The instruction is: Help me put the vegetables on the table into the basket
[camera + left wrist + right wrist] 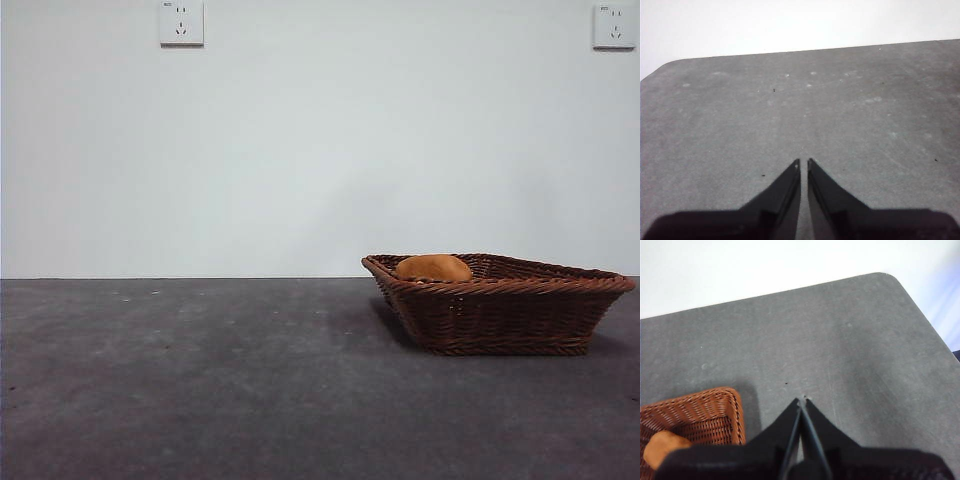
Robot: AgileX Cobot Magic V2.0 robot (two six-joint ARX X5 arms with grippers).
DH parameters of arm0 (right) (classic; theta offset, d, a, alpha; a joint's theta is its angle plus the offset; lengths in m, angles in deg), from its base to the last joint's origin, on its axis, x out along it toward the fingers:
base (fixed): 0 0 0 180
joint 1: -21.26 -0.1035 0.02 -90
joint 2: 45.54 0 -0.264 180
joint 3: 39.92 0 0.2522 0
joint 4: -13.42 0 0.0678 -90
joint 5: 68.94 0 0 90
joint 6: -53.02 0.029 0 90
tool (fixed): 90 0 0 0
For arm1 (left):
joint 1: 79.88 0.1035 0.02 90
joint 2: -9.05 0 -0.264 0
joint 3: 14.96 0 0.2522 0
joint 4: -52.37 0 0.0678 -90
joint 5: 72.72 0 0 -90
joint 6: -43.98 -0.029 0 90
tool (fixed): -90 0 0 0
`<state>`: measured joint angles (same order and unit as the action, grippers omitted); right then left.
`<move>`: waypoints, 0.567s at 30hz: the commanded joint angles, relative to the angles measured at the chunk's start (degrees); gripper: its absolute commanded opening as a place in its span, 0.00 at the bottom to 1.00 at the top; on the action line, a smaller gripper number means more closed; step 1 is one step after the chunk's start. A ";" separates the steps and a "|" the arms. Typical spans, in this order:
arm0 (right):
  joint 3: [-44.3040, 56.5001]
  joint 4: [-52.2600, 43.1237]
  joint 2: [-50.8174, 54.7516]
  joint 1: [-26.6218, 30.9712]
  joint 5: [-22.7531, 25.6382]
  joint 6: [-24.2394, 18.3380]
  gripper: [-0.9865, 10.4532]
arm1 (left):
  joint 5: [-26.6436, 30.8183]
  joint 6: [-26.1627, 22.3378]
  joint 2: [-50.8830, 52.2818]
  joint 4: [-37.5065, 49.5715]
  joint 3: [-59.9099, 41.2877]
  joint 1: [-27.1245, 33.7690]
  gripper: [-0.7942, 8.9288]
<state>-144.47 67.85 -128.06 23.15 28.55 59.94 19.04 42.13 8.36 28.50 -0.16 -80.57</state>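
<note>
Both my jaws, left [804, 161] and right [802, 400], are clenched and empty above bare worktop [200, 380]. The bread roll [433, 268] lies in the basket [505, 315] beside my right jaws; probably soft and light, best gripped across its middle.

The right end effector [802, 401], jaws together, hangs over the table [850, 350] beside the basket [700, 410] holding the bread roll [662, 446].

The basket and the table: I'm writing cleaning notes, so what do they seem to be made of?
The basket looks like woven wicker or rattan, dark brown with a slight sheen; the braided rim and rows of strands show this. The table seems a matte dark grey board, perhaps laminate or coated wood; it shows pale specks and scuffs and no glare.
</note>
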 commanded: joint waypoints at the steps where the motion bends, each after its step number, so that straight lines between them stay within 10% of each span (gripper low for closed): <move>1: 0.26 0.22 -0.02 0.09 0.00 0.59 0.09 | -0.31 0.15 -0.13 0.66 -0.52 0.07 0.11; 17: 2.84 2.16 15.32 -0.04 1.29 0.59 0.09 | -0.31 0.13 -0.46 0.63 -0.52 0.07 0.11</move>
<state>-142.83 70.10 -113.65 23.15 29.66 59.94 19.04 42.13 7.93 28.70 -0.16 -80.57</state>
